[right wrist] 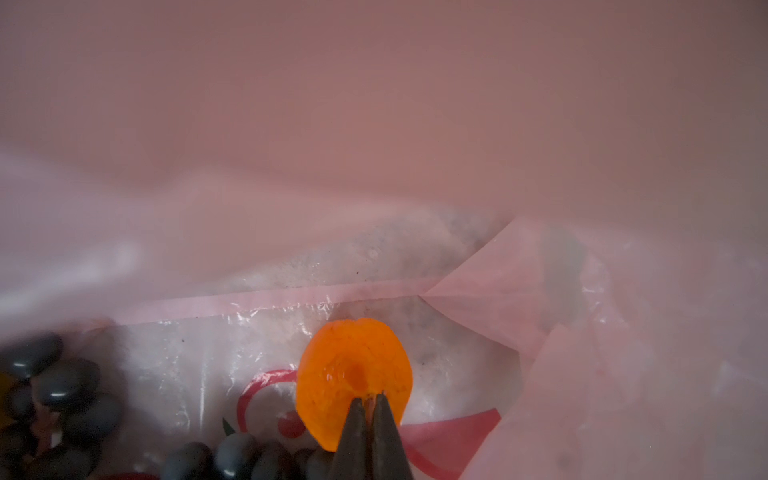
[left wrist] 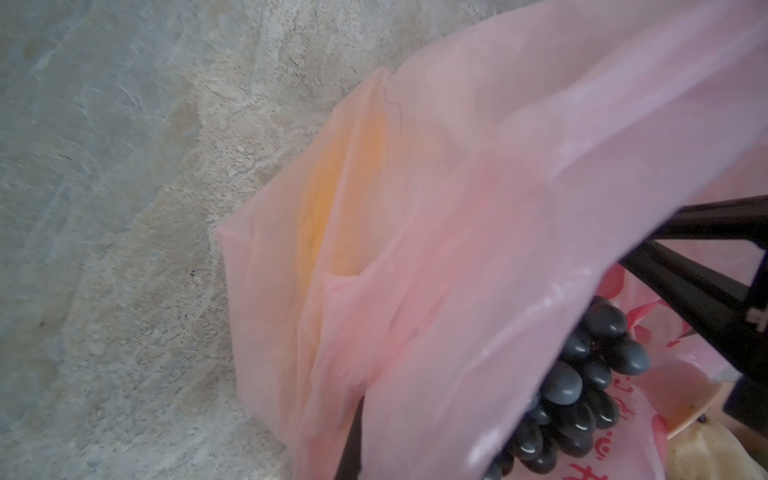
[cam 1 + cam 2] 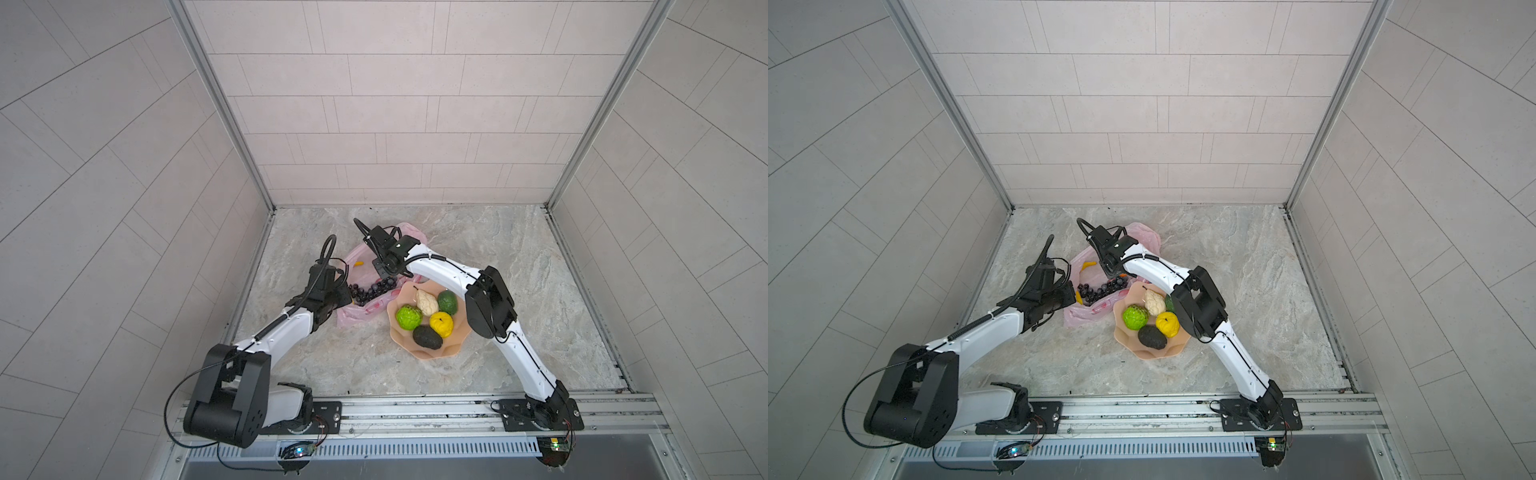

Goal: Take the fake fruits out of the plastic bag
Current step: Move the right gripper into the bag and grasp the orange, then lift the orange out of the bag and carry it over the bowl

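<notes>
Right wrist view: right claw (image 1: pixel 368 405) pinched shut on the orange (image 1: pixel 353 370) at its edge, inside the bag (image 1: pixel 374 124) left of the bowl (image 3: pixel 432 355); left claw (image 3: pixel 343 296) grips the bag rim. So thin a pinch could slip.

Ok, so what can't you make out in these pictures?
- banana: only a yellow blur through the plastic bag, left wrist view.
- orange: barely shows under the right gripper in both top views.
- red print on the bag: blurred and cut off by the frame edge, both wrist views; unreadable.
</notes>
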Motion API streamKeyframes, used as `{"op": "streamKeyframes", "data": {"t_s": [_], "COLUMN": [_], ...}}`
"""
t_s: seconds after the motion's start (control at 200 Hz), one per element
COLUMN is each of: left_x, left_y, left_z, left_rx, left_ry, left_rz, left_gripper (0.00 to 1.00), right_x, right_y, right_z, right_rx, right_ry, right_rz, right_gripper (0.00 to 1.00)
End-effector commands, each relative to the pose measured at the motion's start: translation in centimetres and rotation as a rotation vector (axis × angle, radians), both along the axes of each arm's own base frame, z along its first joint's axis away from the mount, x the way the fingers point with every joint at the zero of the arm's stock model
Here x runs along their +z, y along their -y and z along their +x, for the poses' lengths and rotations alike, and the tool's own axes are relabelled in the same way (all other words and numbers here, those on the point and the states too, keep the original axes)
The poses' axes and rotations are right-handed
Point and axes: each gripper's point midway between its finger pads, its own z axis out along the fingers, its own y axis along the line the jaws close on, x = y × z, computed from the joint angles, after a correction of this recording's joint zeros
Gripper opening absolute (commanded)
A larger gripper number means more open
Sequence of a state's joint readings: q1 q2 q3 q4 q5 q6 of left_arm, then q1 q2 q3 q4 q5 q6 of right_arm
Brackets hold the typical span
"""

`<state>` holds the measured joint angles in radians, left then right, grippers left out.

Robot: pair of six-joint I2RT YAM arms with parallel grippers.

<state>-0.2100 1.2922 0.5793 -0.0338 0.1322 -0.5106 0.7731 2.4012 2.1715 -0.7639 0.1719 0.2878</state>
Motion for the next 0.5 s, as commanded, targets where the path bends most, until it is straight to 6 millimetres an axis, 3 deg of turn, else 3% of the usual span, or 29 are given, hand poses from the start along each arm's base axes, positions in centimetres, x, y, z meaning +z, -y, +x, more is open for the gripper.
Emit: {"op": "streamKeyframes", "data": {"t_s": [0.0,0.25,0.495], "left_x": [0.2,0.3,0.3], "left_y": [-0.1,-0.2,-0.2], "left_z": [0.2,0.2,0.2], "left_rx": [-0.005,-0.004,-0.003], "left_ry": [0.013,0.016,0.014], "left_rz": [0.019,0.028,0.024], "left_gripper": [0.03,0.03,0.03], "right_x": [0.3,3.6,7.1], "right_y": [0.0,-0.2,-0.3], "right_z": [-0.3,-1.1,-3.6], "right_rx": [0.007,0.045,0.086], "right_ry": [-0.010,0.019,0.062], "right_rz": [-0.005,0.011,0.051], "right_gripper": [0.01,0.00,0.00]}}
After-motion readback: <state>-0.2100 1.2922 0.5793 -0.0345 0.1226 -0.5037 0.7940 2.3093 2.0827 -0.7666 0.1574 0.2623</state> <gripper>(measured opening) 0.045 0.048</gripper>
